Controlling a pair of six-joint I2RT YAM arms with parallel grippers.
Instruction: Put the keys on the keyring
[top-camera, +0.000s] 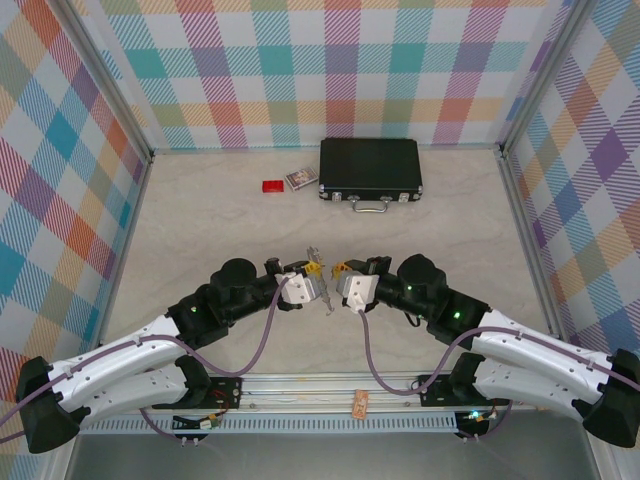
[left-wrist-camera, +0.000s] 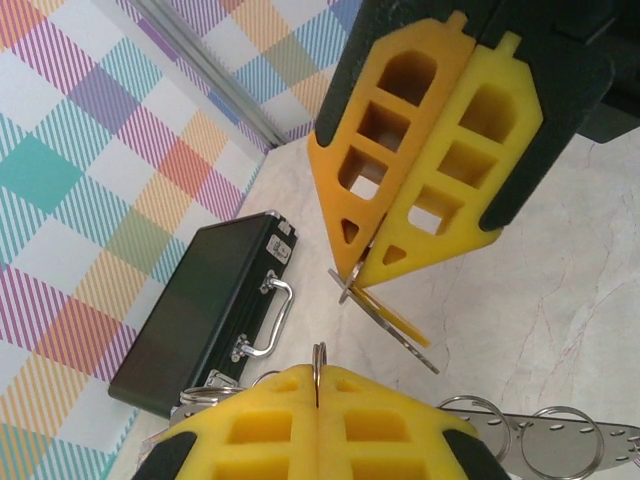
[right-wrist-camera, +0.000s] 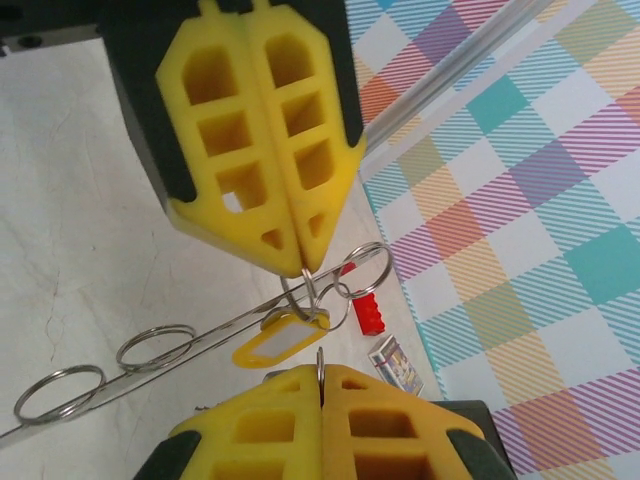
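The enclosure has three walls with a pastel plaid print: left wall (top-camera: 50, 180), far wall (top-camera: 330, 70), right wall (top-camera: 590, 170). Aluminium posts stand at the far-left corner (top-camera: 105, 85) and the far-right corner (top-camera: 540, 75). The table surface (top-camera: 210, 230) is beige with faint marbling. A metal rail (top-camera: 300, 390) runs along the near edge. Lighting is even and diffuse.
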